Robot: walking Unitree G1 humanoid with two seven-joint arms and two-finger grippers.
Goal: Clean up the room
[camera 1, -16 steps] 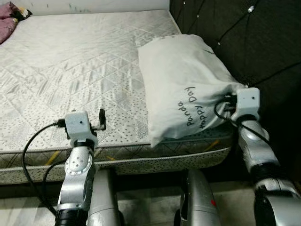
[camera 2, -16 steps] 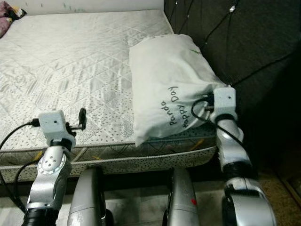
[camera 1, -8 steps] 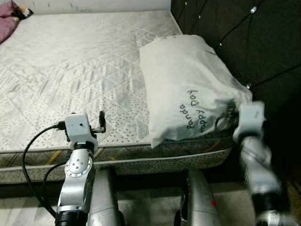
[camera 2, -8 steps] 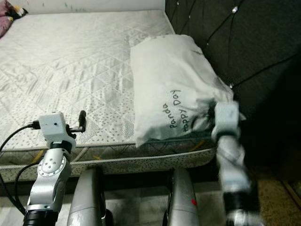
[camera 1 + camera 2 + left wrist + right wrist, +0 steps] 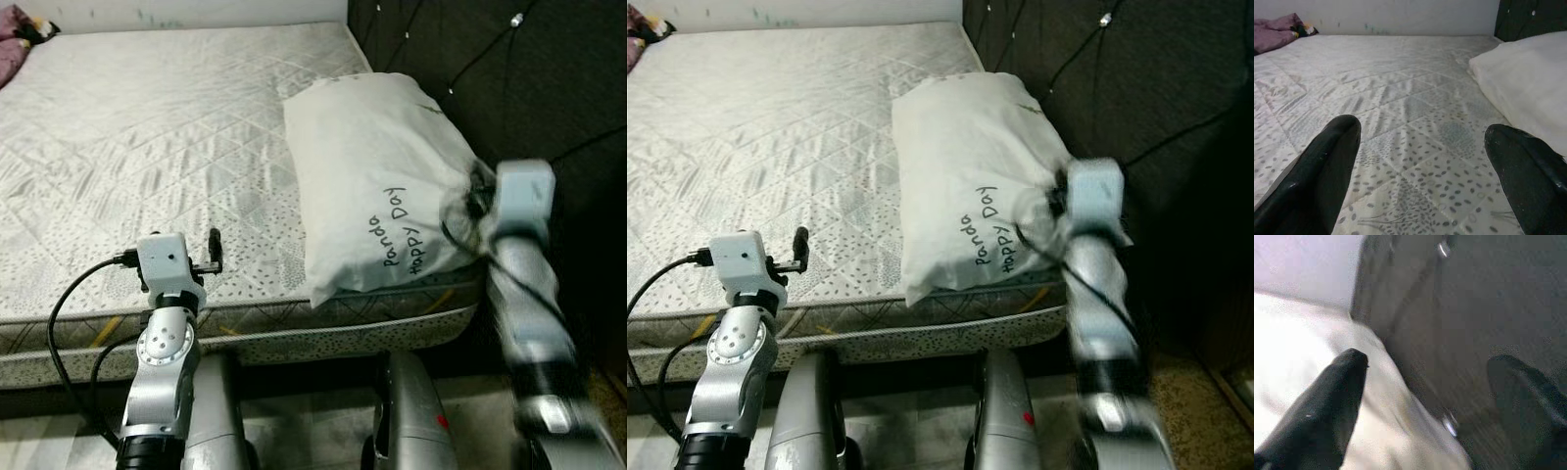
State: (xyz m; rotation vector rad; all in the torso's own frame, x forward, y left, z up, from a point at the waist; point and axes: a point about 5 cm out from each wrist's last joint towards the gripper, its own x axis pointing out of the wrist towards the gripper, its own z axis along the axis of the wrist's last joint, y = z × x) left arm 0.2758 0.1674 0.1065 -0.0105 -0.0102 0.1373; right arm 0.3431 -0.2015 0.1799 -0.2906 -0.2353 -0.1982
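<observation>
Pillow (image 5: 382,186) lying right of centre on the mattress (image 5: 147,127), against the headboard (image 5: 549,78). I'm reading it as soft, light, saggy; not gripping it. Right end effector (image 5: 1425,382) spread apart beside it; left end effector (image 5: 1422,161) also parted.

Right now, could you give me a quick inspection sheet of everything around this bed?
Surface: bare quilted mattress, no sheet.
Job's things: white pillow printed "Panda Happy Day", lying against the headboard.
Clutter: purple cloth at the far corner.
Grippers: left gripper open over the mattress's near edge; right gripper open at the pillow's headboard side, its arm blurred.
Cables: black cable looping from the left wrist; another at the right wrist.
Surroundings: white wall beyond the bed.
</observation>
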